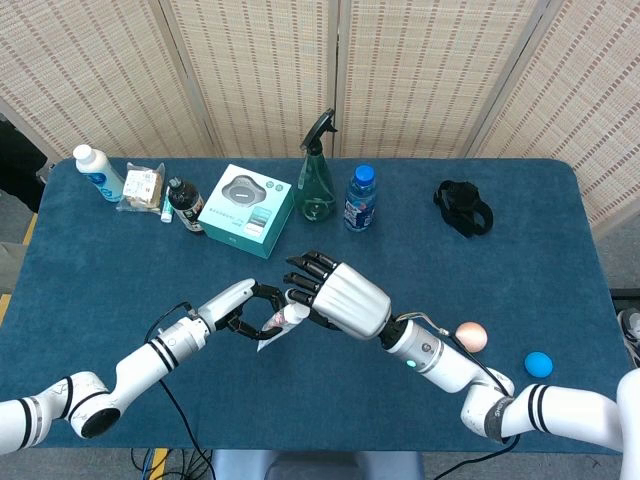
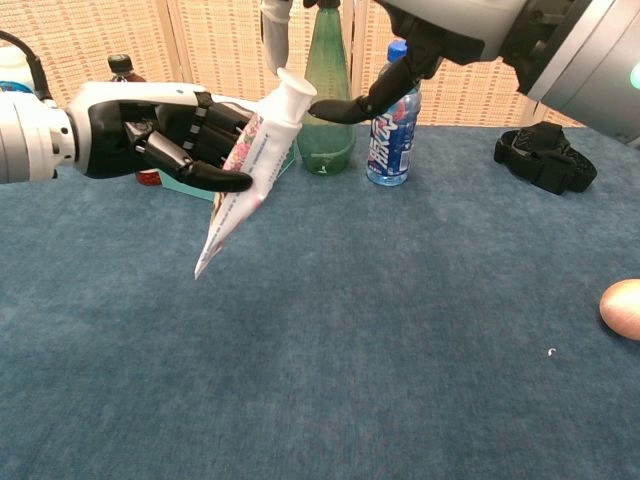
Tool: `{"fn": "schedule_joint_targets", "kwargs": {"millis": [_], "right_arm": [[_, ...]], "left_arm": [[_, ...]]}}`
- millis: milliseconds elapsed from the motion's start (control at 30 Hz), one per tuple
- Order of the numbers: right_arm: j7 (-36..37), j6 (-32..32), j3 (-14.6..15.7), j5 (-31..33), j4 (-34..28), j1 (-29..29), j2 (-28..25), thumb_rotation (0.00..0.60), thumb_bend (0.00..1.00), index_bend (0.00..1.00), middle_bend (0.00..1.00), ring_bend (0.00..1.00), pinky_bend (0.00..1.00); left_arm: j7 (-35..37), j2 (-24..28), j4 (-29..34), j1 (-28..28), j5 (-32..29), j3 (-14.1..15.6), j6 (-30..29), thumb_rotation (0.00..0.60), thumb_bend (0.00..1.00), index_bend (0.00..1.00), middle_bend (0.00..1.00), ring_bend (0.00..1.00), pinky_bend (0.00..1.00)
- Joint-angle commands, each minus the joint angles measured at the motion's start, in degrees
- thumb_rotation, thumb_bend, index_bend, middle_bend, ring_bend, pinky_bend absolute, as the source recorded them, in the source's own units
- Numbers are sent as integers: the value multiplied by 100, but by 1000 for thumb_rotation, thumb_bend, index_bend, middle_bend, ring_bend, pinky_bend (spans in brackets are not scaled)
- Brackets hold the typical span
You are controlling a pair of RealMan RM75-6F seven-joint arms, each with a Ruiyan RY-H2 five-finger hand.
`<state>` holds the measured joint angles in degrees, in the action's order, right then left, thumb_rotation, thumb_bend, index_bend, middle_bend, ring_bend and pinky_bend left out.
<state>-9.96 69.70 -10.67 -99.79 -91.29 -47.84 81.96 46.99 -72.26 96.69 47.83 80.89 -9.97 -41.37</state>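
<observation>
Blue tabletop (image 1: 560,250): spray bottle (image 1: 318,170), water bottle (image 1: 360,198), teal box (image 1: 246,210) behind tube (image 2: 247,170).

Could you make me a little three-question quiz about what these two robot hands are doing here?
1. True or false: the left hand holds the white squeeze tube with a pink pattern in the air, cap end up.
2. What do the right hand's fingers touch? A) the tube's white cap B) the blue-capped water bottle C) the green spray bottle
3. Which ball lies nearer the right arm: the peach ball or the blue ball?

Key: 1 true; 2 A; 3 peach.
</observation>
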Motion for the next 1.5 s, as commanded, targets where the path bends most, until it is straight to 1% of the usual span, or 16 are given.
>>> {"fn": "schedule_joint_targets", "kwargs": {"millis": [33,167,433,567,700,867,1100,1500], "right_arm": [[-22,55,-2,-26,50,7,41,600,223,604,386,193,267],[-50,189,-34,-64,181,12,145,600,224,604,386,193,267],[1,351,-51,-126,344,7,255,600,224,604,386,193,267],[23,444,-55,-149,407,24,283,600,223,604,386,193,267],[67,475,-45,-136,411,43,266,600,224,604,386,193,267],[126,426,-2,-104,348,56,205,600,224,604,386,193,267],[163,353,62,-62,226,85,120,600,224,604,386,193,267],[142,236,143,-13,36,131,13,600,225,604,386,193,267]], "left_arm": [[292,42,-18,18,56,-2,62,600,434,607,643,396,234],[752,83,-61,41,140,-10,116,600,436,607,644,397,235],[1332,61,-228,79,328,48,116,600,442,609,645,397,235],[1782,61,-311,116,401,58,130,600,443,609,645,398,235],[2277,108,-398,156,537,78,111,600,450,610,646,399,236],[2622,156,-530,199,669,130,34,600,453,611,646,399,237],[2745,198,-639,251,661,193,3,600,454,611,646,399,239],[2943,243,-793,315,527,209,23,600,455,611,646,400,242]]}}
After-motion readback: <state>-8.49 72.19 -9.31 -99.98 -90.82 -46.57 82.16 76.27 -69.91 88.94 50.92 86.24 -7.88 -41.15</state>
